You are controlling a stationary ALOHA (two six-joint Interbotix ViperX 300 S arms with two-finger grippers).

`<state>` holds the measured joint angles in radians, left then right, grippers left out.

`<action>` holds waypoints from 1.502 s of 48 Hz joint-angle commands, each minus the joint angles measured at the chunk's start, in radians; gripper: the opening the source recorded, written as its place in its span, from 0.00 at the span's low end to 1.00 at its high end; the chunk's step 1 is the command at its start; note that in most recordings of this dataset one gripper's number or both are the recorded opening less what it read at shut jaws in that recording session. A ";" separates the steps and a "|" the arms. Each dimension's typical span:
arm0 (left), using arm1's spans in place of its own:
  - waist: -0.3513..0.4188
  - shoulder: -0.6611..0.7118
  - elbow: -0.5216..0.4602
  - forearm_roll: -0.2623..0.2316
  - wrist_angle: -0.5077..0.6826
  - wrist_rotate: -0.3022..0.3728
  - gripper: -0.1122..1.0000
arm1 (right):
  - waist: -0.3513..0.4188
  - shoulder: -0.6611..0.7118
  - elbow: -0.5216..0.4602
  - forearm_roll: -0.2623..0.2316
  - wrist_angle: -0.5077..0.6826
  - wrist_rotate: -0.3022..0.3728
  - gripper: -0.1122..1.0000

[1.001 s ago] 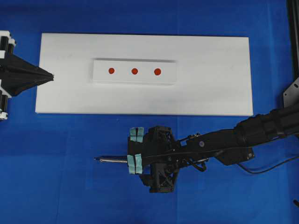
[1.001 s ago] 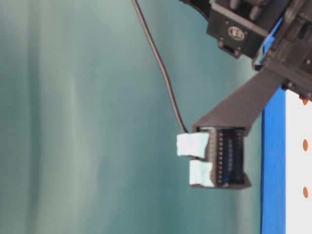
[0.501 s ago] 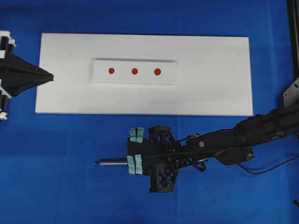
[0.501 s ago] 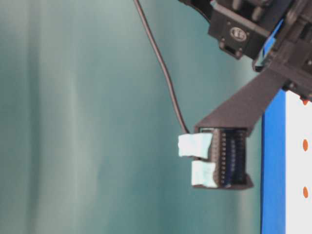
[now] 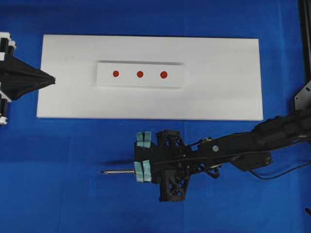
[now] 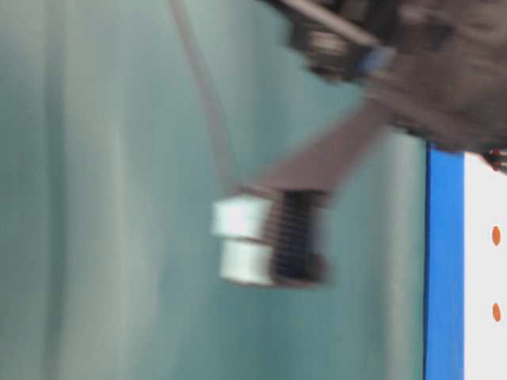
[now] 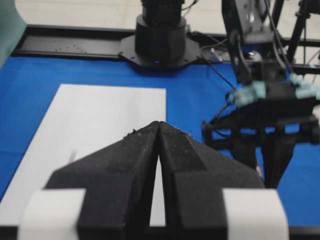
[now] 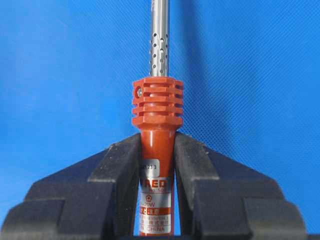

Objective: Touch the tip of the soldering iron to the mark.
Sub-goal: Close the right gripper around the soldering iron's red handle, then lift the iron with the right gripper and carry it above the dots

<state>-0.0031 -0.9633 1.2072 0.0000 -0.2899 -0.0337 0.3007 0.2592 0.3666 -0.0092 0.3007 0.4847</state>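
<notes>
At the far left of the overhead view you see the left gripper (image 5: 52, 79), a black wedge with its fingers pressed together and nothing between them; its tip sits just over the left edge of the flat white rectangular board (image 5: 218, 97). In the left wrist view the same gripper (image 7: 158, 125) shows its two foam-faced fingers meeting along a thin seam.

To the right of that gripper, on the board, lies a smaller raised white strip (image 5: 140, 64) carrying three red round marks (image 5: 140, 74) in a row. All three are bare.

Below the board, over the blue cloth-covered surface (image 5: 58, 194), you find the right gripper (image 5: 137, 170). It is clamped on the slim soldering iron with the red-orange ribbed handle (image 8: 156, 145); in the right wrist view the black padded fingers (image 8: 120, 170) squeeze the handle from both sides, just behind the ribbed collar. The thin perforated metal shaft (image 5: 119, 172) sticks out leftward past the gripper's teal-taped fingertips, roughly level, and its shadow falls on the cloth apart from it. The pointed end lies well apart from the marks, below and left of the strip.

The table-level view is blurred; there you can make out the right gripper (image 6: 245, 249), a dark cord (image 6: 206, 103) rising from it and, at the right edge, the white board with red marks.
</notes>
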 commanded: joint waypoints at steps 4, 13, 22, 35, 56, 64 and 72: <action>-0.011 0.003 -0.011 0.002 -0.008 -0.002 0.10 | -0.005 -0.124 -0.035 -0.035 0.124 0.000 0.16; -0.032 0.003 -0.011 0.002 -0.011 0.000 0.10 | -0.005 -0.187 -0.095 -0.084 0.299 0.002 0.16; -0.035 0.002 -0.011 0.002 -0.011 0.000 0.10 | 0.008 -0.213 -0.143 -0.107 0.382 0.002 0.16; -0.035 0.002 -0.011 0.002 -0.009 0.000 0.10 | 0.008 -0.213 -0.144 -0.115 0.373 0.002 0.16; -0.035 0.002 -0.011 0.002 -0.011 0.000 0.10 | -0.101 -0.261 -0.077 -0.215 0.374 -0.038 0.16; -0.035 0.002 -0.011 0.002 -0.011 0.000 0.10 | -0.192 -0.293 -0.035 -0.221 0.371 -0.124 0.16; -0.035 0.003 -0.011 0.002 -0.011 0.000 0.10 | -0.270 -0.296 -0.037 -0.219 0.370 -0.224 0.16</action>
<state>-0.0353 -0.9649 1.2072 0.0000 -0.2915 -0.0337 0.0629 -0.0077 0.3451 -0.2270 0.6780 0.2915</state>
